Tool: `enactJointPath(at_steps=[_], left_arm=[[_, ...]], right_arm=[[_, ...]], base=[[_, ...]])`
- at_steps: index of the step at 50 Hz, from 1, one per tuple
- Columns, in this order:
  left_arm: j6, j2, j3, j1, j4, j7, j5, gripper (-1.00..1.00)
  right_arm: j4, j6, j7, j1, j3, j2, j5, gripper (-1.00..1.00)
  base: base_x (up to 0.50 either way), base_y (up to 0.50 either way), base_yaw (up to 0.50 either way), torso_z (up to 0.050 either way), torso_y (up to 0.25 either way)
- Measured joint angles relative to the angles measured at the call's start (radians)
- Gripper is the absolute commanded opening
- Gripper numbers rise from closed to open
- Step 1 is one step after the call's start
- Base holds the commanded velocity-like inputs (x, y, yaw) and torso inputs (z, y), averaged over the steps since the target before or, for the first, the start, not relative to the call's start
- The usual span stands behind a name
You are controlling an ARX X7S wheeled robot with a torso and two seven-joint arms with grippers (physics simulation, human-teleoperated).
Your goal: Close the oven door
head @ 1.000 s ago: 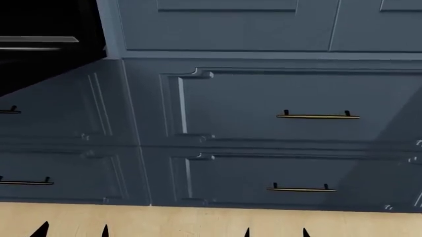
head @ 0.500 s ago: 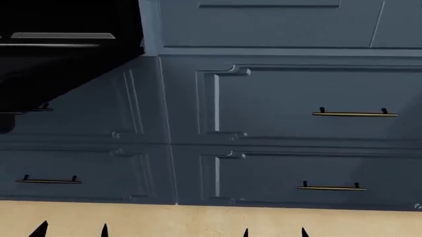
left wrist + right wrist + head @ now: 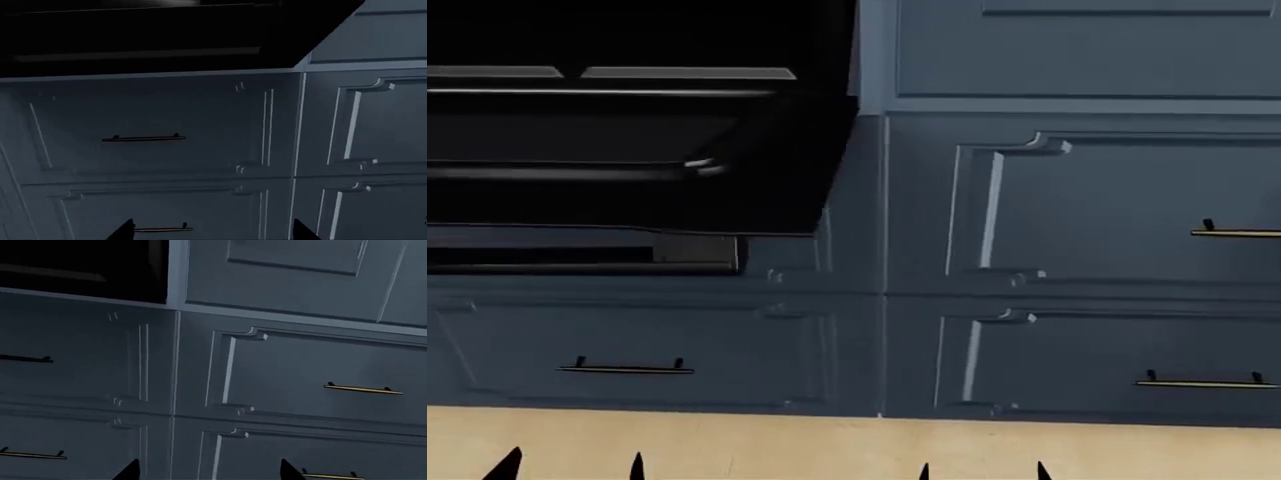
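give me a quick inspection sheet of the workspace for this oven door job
surface: pale wood-look floor runs along the foot of the cabinets; no tabletop in view
job's things: oven door is open, hanging out from the dark oven cavity over the drawers below, its bar handle facing the robot
clutter: nothing seen
grippers: left pincer and right pincer show only as dark fingertips at the bottom of the head view, spread apart, holding nothing, well short of the door
cables: nothing seen
surroundings: blue-grey panelled drawer fronts with brass handles beside and below the oven
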Motion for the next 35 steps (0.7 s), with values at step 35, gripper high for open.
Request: enactJointPath(at_steps=[35], left_arm=[[0.006,-0.013,0.018,-0.005,-0.004,-0.016,-0.013,1.00]], right_arm=[[0.001,0.003,0.017,0.005,-0.019,0.012,0.011,1.00]], base=[[0.00,0.50,0.00,0.000,0.000]])
